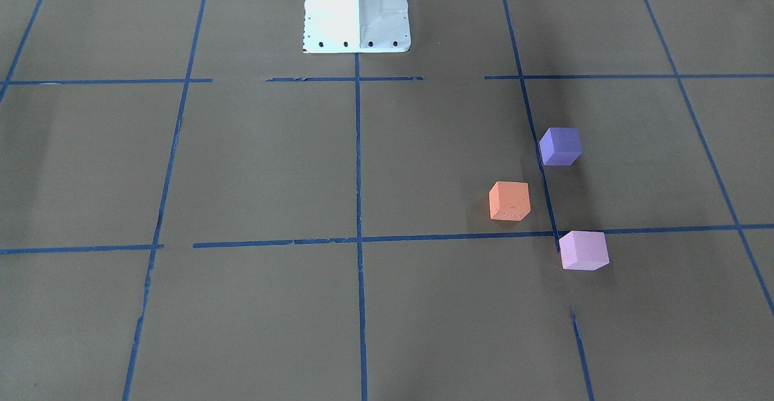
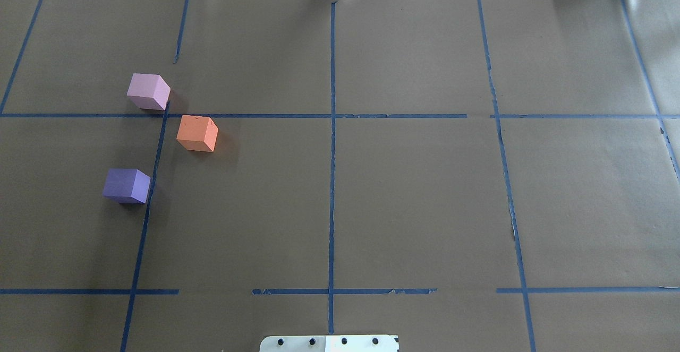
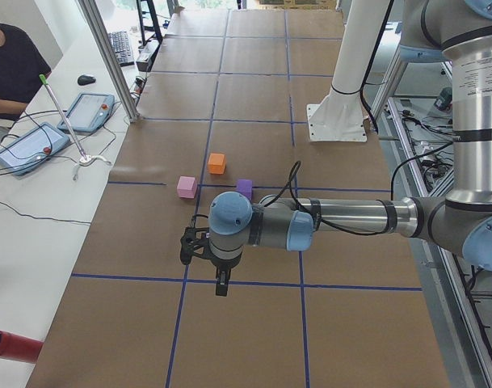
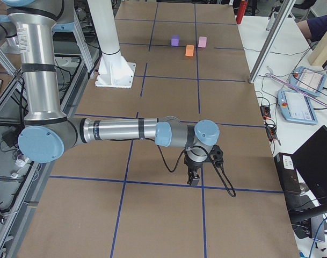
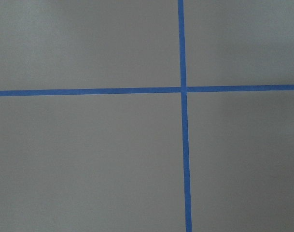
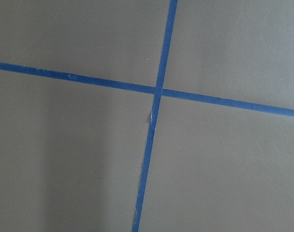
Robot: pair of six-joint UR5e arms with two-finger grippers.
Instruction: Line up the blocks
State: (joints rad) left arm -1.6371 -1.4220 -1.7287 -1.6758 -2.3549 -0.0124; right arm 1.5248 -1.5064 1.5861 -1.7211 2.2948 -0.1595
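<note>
Three cubes lie on the brown paper on the robot's left side, none touching. The orange block [image 2: 197,133] [image 1: 510,201] sits between the pale pink block [image 2: 149,91] [image 1: 583,250], which is farther out, and the dark purple block [image 2: 127,186] [image 1: 560,146], which is nearer the base. The left gripper [image 3: 221,287] points down over a tape cross, well short of the blocks [image 3: 217,163]. The right gripper [image 4: 194,180] hangs over the table on the robot's right side. Both show only in side views, so I cannot tell if they are open. The wrist views show only paper and tape.
The white robot base [image 1: 357,11] stands at the table's middle edge. Blue tape lines [image 2: 332,129] grid the paper. A side bench holds tablets [image 3: 88,111] and a person [image 3: 11,65] sits there. A red cylinder [image 3: 11,346] lies at that bench's near end.
</note>
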